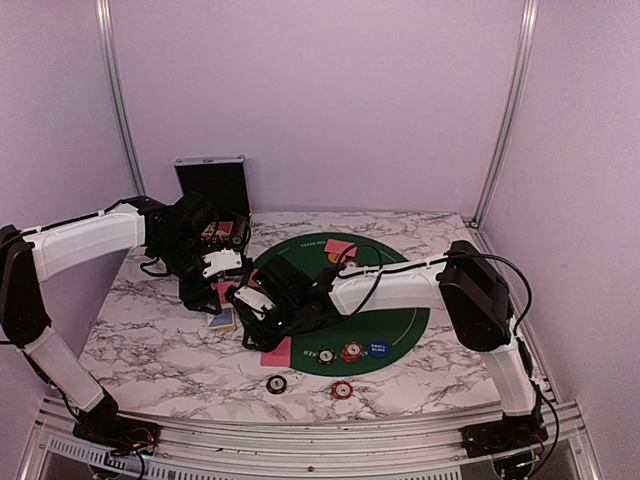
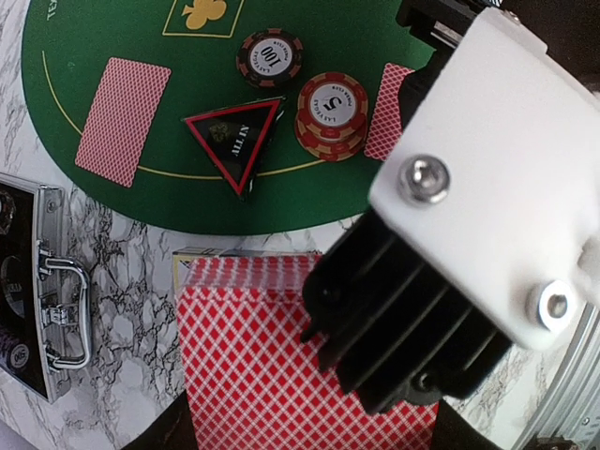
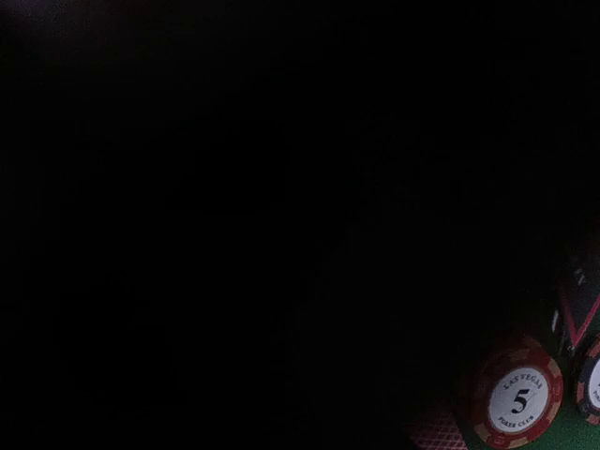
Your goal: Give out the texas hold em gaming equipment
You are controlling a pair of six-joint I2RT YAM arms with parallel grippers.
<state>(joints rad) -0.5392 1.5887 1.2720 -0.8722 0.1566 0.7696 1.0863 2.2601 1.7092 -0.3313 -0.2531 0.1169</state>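
The left gripper is found at a deck of pink-red-backed playing cards (image 2: 253,361). The left gripper (image 1: 220,295) is clenched on it above the white marbled bench (image 2: 112,234). The right gripper (image 1: 246,300) is placed beside it, its grip not discernible. Nearby, red-orange striped poker chips (image 2: 332,114) are stacked on a round green felt mat (image 2: 309,202).

Green mat (image 1: 400,320) sat mid-table on marble table (image 1: 150,340). Left gripper (image 1: 218,297) clamped a pink-red deck (image 1: 224,289) off the mat's 9 o'clock edge. Right gripper (image 1: 252,305) was just beside it, jaws unclear. Loose card (image 1: 340,247) lay at mat's 12, another card (image 1: 277,352) at 7. Black chip (image 1: 276,384) and red-orange chip (image 1: 342,389) lay off-mat near 6. Black case (image 1: 212,185) stood at table's 11.
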